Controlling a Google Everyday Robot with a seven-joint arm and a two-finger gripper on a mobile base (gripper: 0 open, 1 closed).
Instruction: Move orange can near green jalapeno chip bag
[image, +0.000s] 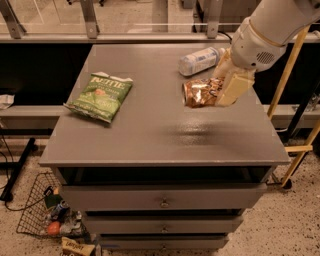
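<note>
The orange can is a shiny orange-gold can held on its side in the air above the right part of the grey tabletop. My gripper is shut on the orange can from its right end, with cream fingers around it. The green jalapeno chip bag lies flat on the left part of the tabletop, well apart from the can.
A clear plastic bottle with a white label lies on its side at the back right of the tabletop, just behind the can. Drawers sit below the top. A wire basket with clutter stands on the floor at lower left.
</note>
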